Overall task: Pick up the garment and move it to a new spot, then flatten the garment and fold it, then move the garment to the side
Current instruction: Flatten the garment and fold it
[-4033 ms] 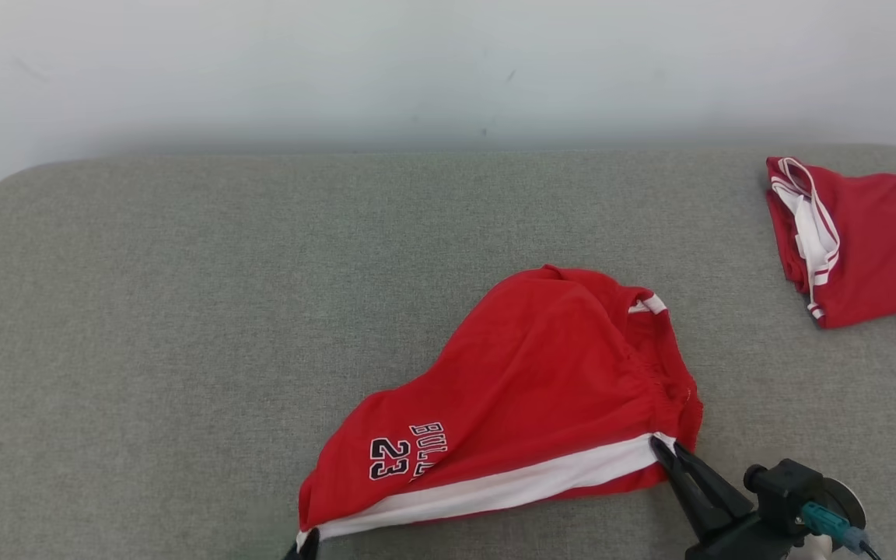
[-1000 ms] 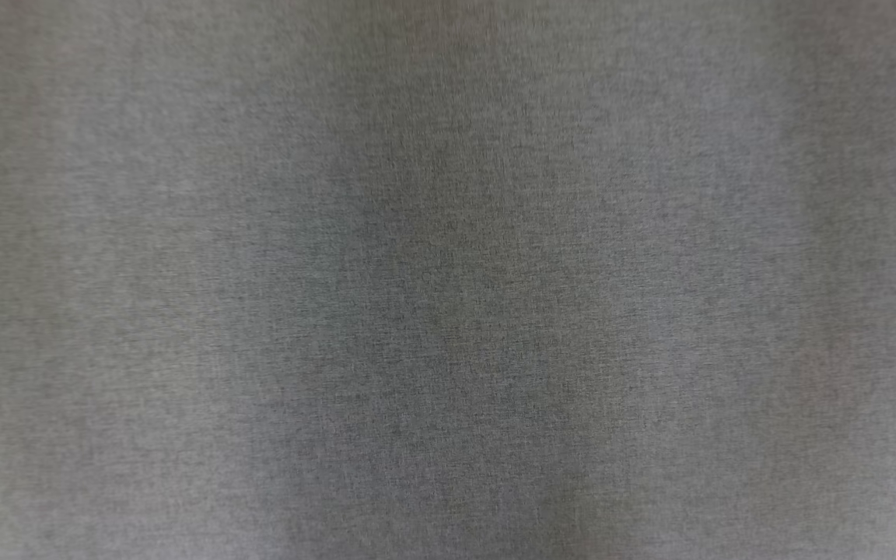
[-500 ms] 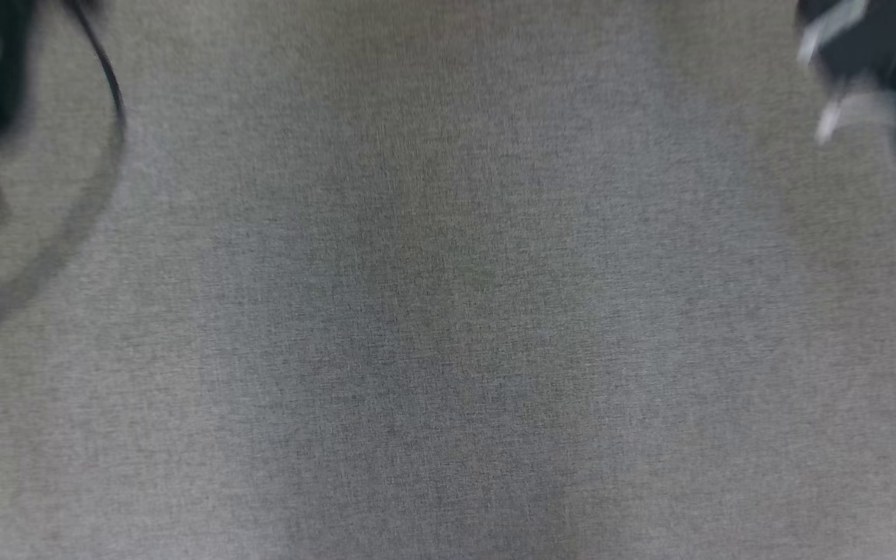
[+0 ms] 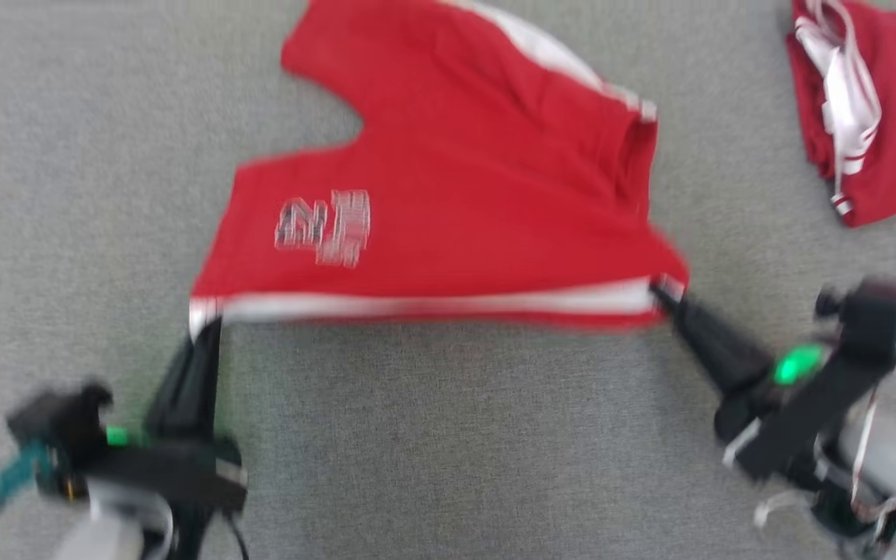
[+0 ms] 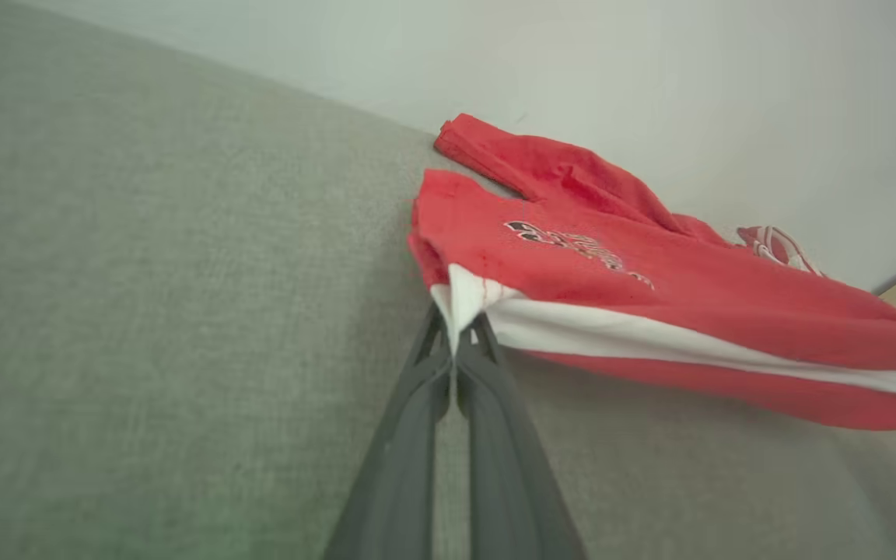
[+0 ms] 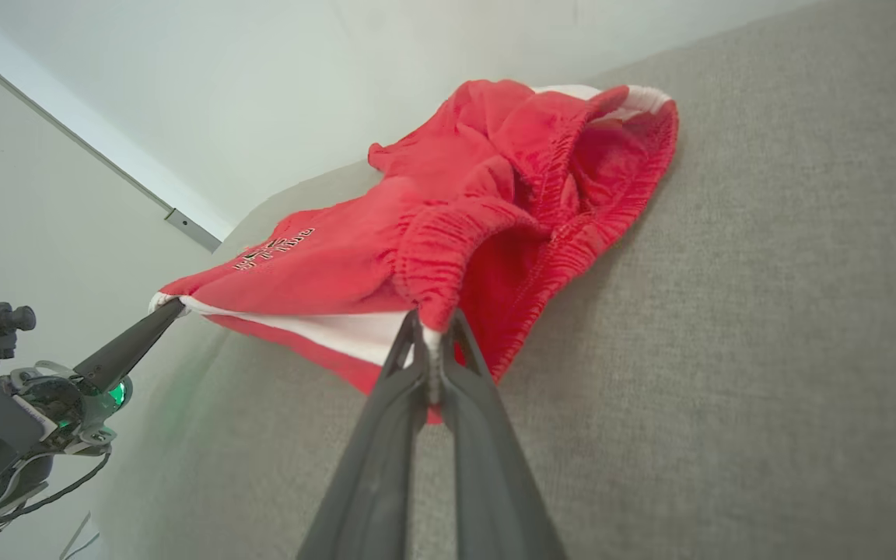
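Here both sets of jaws are pinched together on cloth. The left gripper (image 4: pixel 211 323) clamps the white corner at the leg hem of the red basketball shorts (image 4: pixel 479 194), its two dark fingers (image 5: pixel 409 435) meeting on the fabric in the left wrist view. The right gripper (image 4: pixel 662 292) is clamped on the gathered elastic waistband (image 6: pixel 448 233), at the other end of the same white side stripe (image 4: pixel 432 305). That stripe runs taut and nearly straight between the two grippers along the near edge of the shorts, which looks raised off the grey fabric surface (image 4: pixel 448 451). The rest of the shorts slopes away to rest on the surface, the printed side up; the print (image 4: pixel 323 227) is too blurred to read. Well apart, at the far right, lies a second red garment with white trim (image 4: pixel 891 117). A pale wall (image 5: pixel 650 70) stands behind the surface.
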Tool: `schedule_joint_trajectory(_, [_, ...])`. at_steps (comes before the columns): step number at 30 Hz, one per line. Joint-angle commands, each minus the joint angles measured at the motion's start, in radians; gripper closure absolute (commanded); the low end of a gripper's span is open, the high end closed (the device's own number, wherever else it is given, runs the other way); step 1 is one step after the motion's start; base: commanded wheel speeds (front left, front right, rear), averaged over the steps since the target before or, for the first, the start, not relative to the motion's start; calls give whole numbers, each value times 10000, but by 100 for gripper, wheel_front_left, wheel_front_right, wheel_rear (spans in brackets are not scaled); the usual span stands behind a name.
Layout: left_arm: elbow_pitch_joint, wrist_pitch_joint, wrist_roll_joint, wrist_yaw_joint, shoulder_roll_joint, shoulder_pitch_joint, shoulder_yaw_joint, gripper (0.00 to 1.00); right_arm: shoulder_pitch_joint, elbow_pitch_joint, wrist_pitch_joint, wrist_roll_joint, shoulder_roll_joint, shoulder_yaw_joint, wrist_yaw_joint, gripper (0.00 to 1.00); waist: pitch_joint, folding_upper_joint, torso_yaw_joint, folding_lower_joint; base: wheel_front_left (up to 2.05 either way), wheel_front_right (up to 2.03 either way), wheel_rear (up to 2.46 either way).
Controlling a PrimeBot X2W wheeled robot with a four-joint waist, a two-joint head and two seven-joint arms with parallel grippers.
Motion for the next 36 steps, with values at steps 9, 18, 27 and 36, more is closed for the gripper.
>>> schedule_joint_trajectory(9, [578,-30,1064,-747,-1055,2958,1930,100,3368,-303,-42,-559,507,-691,-28,100,-1564,2,-39,3,0,0,0])
schedule_joint_trajectory(18, [780,-32,1737,-1133,-1282,4130,2832,100,5016,-870,73,-472,394,-357,-29,100,-2075,2,-79,3,0,0,0])
schedule_joint_trajectory(27, [547,64,2426,-1363,-815,3370,2665,100,4922,-1348,48,-438,818,-727,-29,100,-1941,2,-225,3,0,0,0])
schedule_joint_trajectory(36, [89,1691,3029,-1436,597,418,1550,100,3923,-1298,-19,-547,1505,-1462,-28,100,-1218,2,-703,3,0,0,0])
